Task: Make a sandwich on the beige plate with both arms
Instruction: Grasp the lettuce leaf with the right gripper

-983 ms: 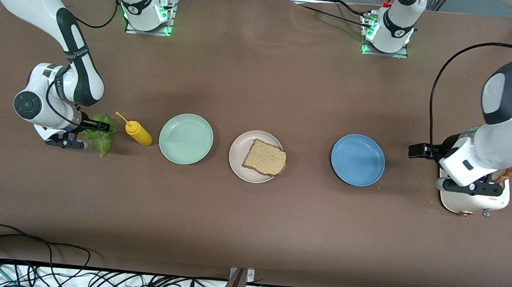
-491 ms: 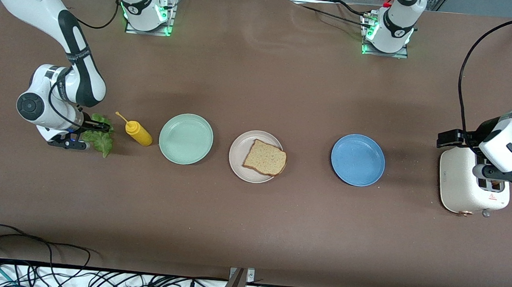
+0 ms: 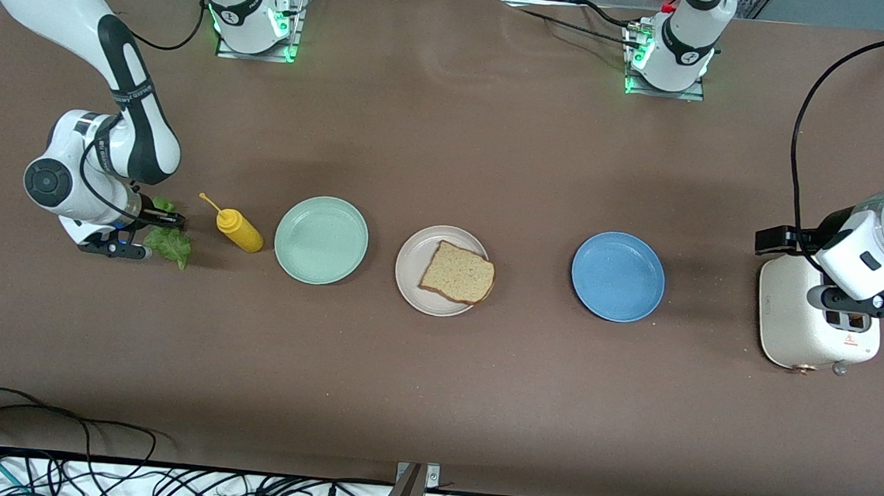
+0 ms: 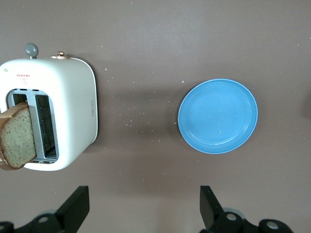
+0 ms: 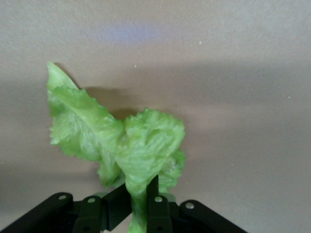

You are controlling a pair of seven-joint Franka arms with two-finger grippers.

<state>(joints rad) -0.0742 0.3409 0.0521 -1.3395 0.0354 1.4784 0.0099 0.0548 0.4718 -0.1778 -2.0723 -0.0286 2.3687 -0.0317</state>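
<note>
The beige plate (image 3: 410, 265) lies mid-table with one brown bread slice (image 3: 457, 272) on it. My right gripper (image 3: 157, 222) is shut on the stem of a ruffled green lettuce leaf (image 3: 171, 245) near the right arm's end of the table. The right wrist view shows the right gripper (image 5: 138, 188) pinching the leaf (image 5: 146, 141) just above the table. My left gripper (image 3: 852, 306) hangs over the white toaster (image 3: 795, 319). In the left wrist view this left gripper (image 4: 143, 201) is open and empty. A second bread slice (image 4: 17, 136) stands in a slot of the toaster (image 4: 63, 111).
A yellow mustard bottle (image 3: 237, 230) lies beside the lettuce. A mint-green plate (image 3: 321, 239) lies between the bottle and the beige plate. A blue plate (image 3: 617, 276), also in the left wrist view (image 4: 217, 115), lies between the beige plate and the toaster. Cables run along the table's front edge.
My left arm has drawn up and away from the toaster, leaving the bread slice in its slot. The lettuce has bunched up in my right gripper.
</note>
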